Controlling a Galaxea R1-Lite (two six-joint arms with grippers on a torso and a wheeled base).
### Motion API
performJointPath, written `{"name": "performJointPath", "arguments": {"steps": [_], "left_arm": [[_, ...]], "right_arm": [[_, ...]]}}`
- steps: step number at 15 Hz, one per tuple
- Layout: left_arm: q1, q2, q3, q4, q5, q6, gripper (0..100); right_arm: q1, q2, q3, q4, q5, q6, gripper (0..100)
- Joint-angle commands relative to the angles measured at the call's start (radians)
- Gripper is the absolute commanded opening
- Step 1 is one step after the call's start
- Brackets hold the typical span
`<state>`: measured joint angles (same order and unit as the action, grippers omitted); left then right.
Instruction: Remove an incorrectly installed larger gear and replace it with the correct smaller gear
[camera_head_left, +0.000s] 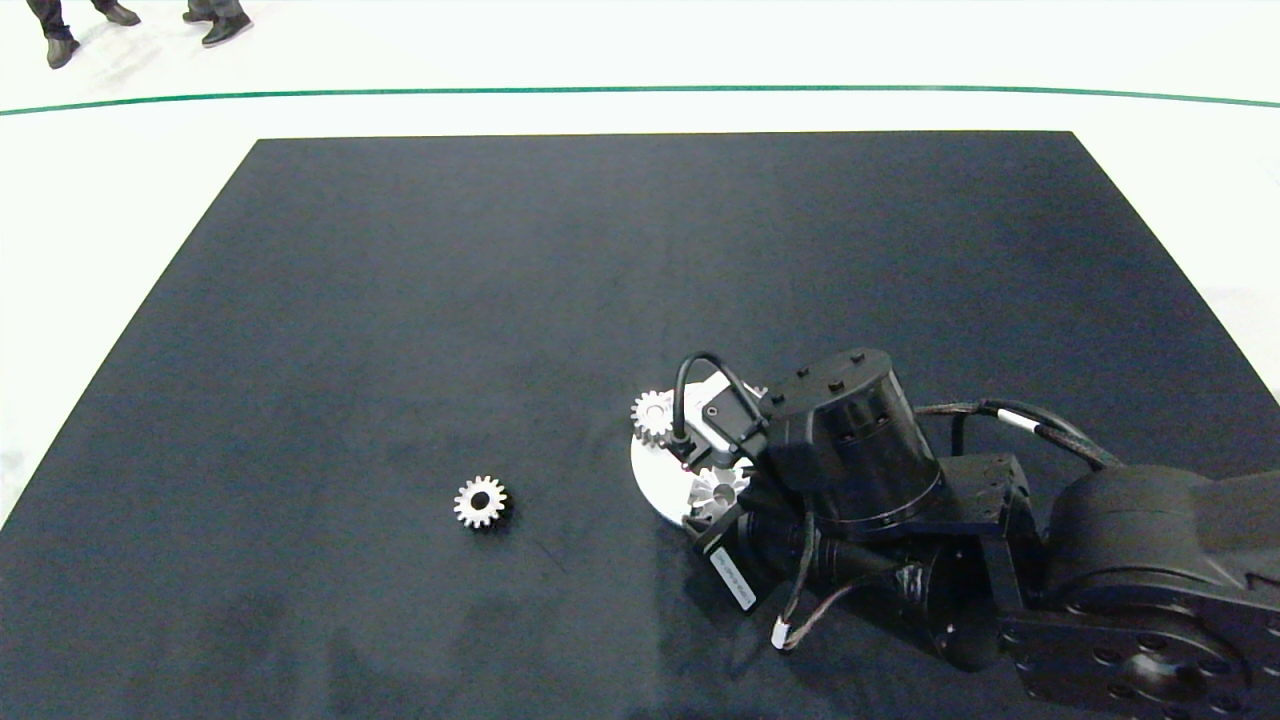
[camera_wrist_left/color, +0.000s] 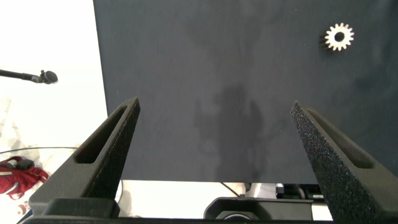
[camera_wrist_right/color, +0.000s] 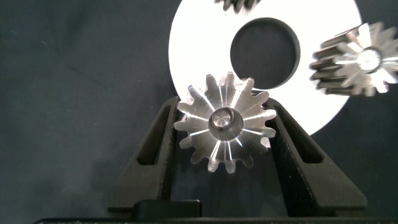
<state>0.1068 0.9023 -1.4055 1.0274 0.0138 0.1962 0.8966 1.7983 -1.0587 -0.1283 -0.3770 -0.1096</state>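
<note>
Clenching the larger gear (camera_wrist_right/color: 224, 121) across its pointed teeth, the right pincer (camera_wrist_right/color: 224, 134) holds stiff, slick, weighty metal; the left pincer (camera_wrist_left/color: 214, 155) hangs released.

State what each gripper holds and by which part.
The right gripper clamps the larger gear by opposite sides of its toothed rim, over the white disc. The left gripper is open, holding nothing.

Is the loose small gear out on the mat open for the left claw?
Probably yes: the smaller gear lies alone on bare mat, ahead of the open left claw.
</note>
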Motion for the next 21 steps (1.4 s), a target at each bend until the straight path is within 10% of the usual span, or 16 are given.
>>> {"name": "performJointPath", "arguments": {"steps": [1, 8, 11, 14, 15, 21], "left_arm": [[0.002, 0.001, 0.0, 0.005, 0.002, 0.003, 100], [0.002, 0.004, 0.002, 0.005, 0.0, 0.005, 100], [0.001, 0.004, 0.005, 0.005, 0.0, 0.005, 100], [0.001, 0.006, 0.007, 0.005, 0.0, 0.005, 100], [0.001, 0.006, 0.007, 0.005, 0.0, 0.005, 100], [-0.001, 0.012, 0.014, 0.005, 0.0, 0.005, 100]], "right_arm": [[0.018, -0.059, 0.005, -0.001, -0.005, -0.004, 0], [-0.051, -0.281, 0.279, -0.001, -0.003, 0.001, 0], [-0.084, -0.3, 0.41, -0.044, 0.0, 0.073, 0], [-0.085, -0.29, 0.5, -0.149, -0.002, 0.082, 0], [-0.084, -0.289, 0.523, -0.185, -0.003, 0.082, 100], [-0.085, -0.356, 0.576, -0.252, -0.013, 0.085, 100]]}}
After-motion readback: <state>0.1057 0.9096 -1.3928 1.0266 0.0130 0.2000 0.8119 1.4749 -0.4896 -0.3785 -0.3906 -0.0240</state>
